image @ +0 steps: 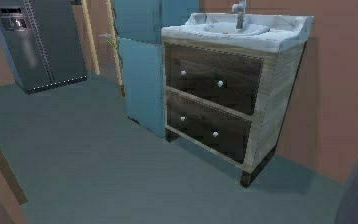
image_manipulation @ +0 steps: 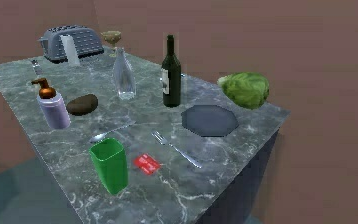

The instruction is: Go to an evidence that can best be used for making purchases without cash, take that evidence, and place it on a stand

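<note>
A small flat red thing (image_manipulation: 147, 162), card-like in shape, lies on a grey-green marble counter (image_manipulation: 47, 75) in the arm side view, toward the counter's near edge. It rests between a green cup (image_manipulation: 109, 165) and a fork (image_manipulation: 176, 148).
The counter also bears a toaster (image_manipulation: 72, 42), a clear bottle (image_manipulation: 123, 74), a dark wine bottle (image_manipulation: 171, 73), a lettuce (image_manipulation: 245, 88), a dark plate (image_manipulation: 210, 119), a soap dispenser (image_manipulation: 53, 104) and a potato (image_manipulation: 82, 104). Ahead stand a sink cabinet (image: 222, 95), a blue door (image: 139, 70) and a fridge (image: 35, 42) on open blue floor.
</note>
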